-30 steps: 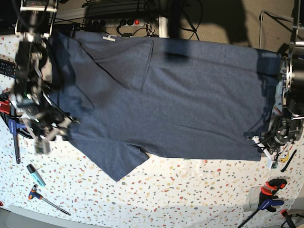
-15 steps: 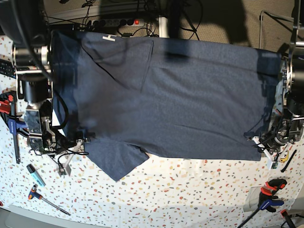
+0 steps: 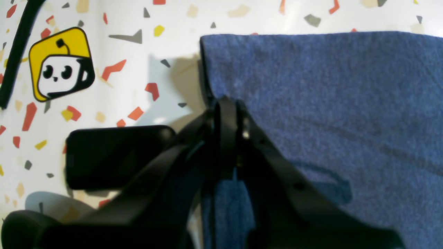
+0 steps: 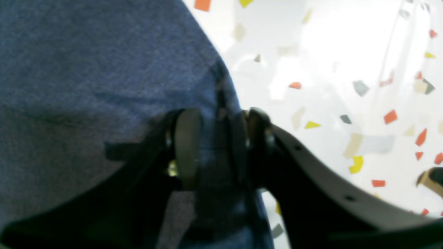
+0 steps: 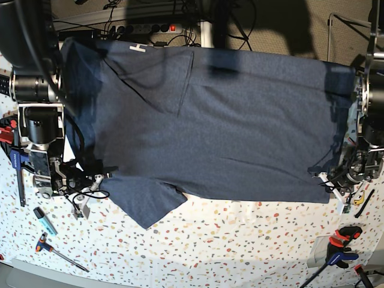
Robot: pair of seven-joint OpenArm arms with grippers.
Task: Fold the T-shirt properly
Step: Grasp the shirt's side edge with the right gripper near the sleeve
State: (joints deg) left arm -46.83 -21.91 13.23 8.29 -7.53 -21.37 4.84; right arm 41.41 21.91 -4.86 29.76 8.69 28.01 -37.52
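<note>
The dark navy T-shirt (image 5: 228, 120) lies spread flat across the table, plain side up, with one sleeve (image 5: 150, 201) pointing to the front left. My left gripper (image 3: 226, 103) is shut on the shirt's hem corner (image 3: 328, 103); in the base view it sits at the shirt's front right corner (image 5: 321, 175). My right gripper (image 4: 218, 145) is closing on the shirt's edge (image 4: 86, 69), with fabric between its pads; in the base view it sits at the shirt's left edge above the sleeve (image 5: 99, 175).
A yellow sticker (image 3: 60, 64) is on the speckled table (image 5: 240, 246) beside the left gripper. Clamps (image 5: 12, 147), a marker (image 5: 45, 221) and a screwdriver (image 5: 60, 252) lie at the left. Another clamp (image 5: 342, 243) is at the front right. A power strip (image 5: 150, 27) is behind the table.
My right arm has swung in and come down onto the shirt's left edge by the sleeve, then settled there. The left arm and the shirt's right side have not moved.
</note>
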